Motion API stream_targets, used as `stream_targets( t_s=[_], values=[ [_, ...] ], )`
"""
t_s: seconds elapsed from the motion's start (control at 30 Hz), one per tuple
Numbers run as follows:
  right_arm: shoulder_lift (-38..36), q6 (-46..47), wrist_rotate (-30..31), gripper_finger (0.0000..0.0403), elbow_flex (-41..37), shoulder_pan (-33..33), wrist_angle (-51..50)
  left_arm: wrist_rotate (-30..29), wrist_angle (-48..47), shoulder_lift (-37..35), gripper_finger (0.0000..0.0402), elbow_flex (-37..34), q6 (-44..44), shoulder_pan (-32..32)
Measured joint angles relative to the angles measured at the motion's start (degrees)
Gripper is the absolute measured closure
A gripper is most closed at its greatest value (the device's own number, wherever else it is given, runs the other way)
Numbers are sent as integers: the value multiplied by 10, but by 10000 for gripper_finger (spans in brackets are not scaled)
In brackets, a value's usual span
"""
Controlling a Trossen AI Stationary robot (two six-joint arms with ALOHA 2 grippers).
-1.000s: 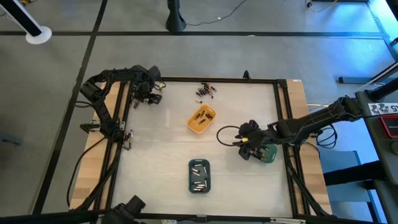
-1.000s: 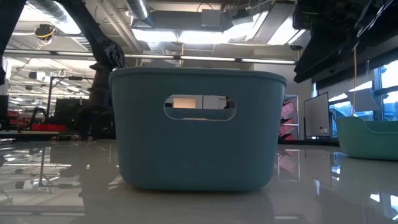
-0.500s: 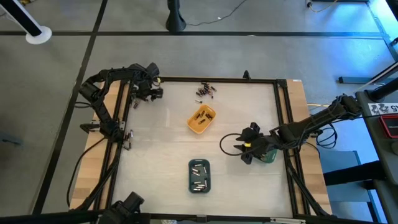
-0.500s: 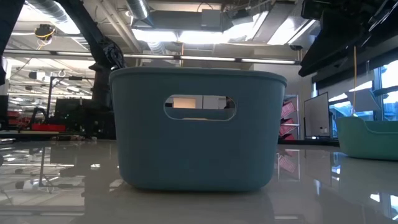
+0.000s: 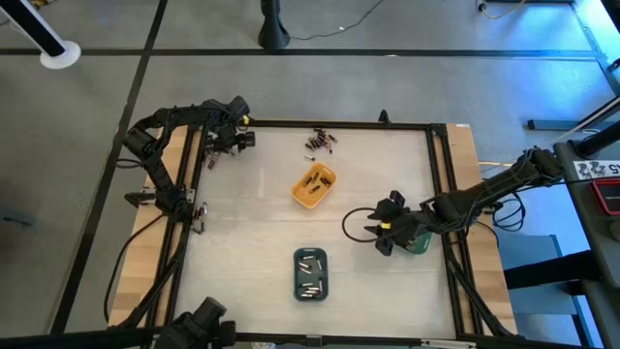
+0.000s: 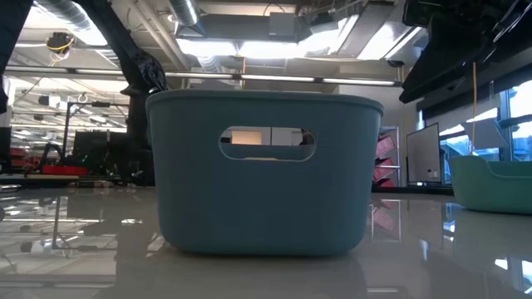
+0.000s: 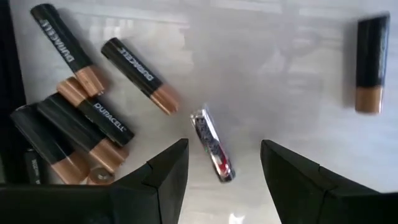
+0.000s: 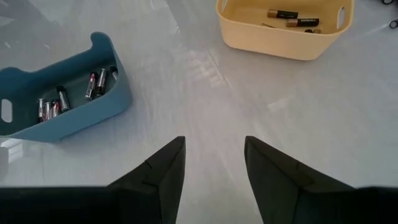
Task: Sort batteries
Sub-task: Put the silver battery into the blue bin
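We see a silvery battery [image 7: 212, 145] lying on the table [image 5: 242, 242] between the parted, empty fingers of the left gripper [image 7: 224, 171], with loose black-and-copper batteries [image 7: 93, 112] just beside it. The right gripper [image 8: 214, 165], also spread and empty, hangs to the right of the blue tray [image 8: 62, 93] and the orange tray [image 8: 283, 28], both holding batteries.

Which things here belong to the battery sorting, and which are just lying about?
Part of the job:
- loose batteries at the table's far edge
- orange tray, black-and-copper cells inside
- slate-blue tray, silvery cells inside
- green tray, under the right arm
- left gripper, open over a silvery battery
- right gripper, open, empty

Lying about:
- floor cables beyond the table
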Motion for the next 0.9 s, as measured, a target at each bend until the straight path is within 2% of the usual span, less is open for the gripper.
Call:
stream_targets(
  t_s=[0.17,0.57,0.8,0.9],
  values=[
    [0,0,-2,235,0,4,0,-7,0,4,224,0,-1,-2],
    [0,11,30,235,0,65,0,-9,-8,21,337,2,11,-26],
    [0,15,35,235,0,78,0,19,-4,31,382,2,50,-48],
    [0,15,35,235,0,78,0,30,-4,22,387,0,72,-52]
  ],
)
